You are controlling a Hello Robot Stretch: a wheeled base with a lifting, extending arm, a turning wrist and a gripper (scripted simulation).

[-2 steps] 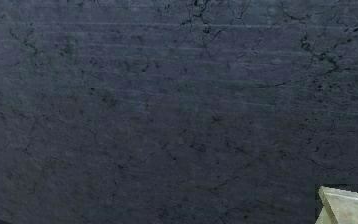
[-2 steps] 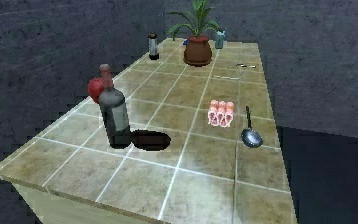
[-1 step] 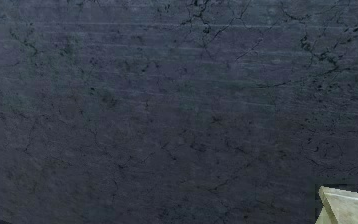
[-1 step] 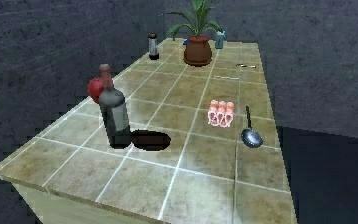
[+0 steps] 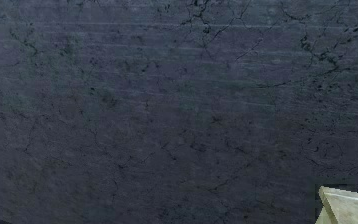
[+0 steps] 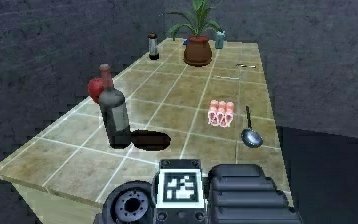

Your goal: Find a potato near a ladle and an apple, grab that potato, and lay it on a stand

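Tan tile worktop (image 6: 177,95): locating the potato near the ladle and the apple.

I judge the step in hand to be search and approach. The ladle (image 6: 250,132) lies toward the arm side view's right. A red round thing (image 6: 93,90), possibly the apple, sits behind the dark bottle (image 6: 113,112). I cannot tell where the potato is, so I should check the stretch between those two before reaching. My gripper (image 6: 132,207) sits at the bottom edge, and I cannot tell its finger state or whether it holds anything. A dark shallow dish (image 6: 149,138) stands just beside the bottle, its contents indistinct. The brown pot (image 6: 197,50) holds a green plant.
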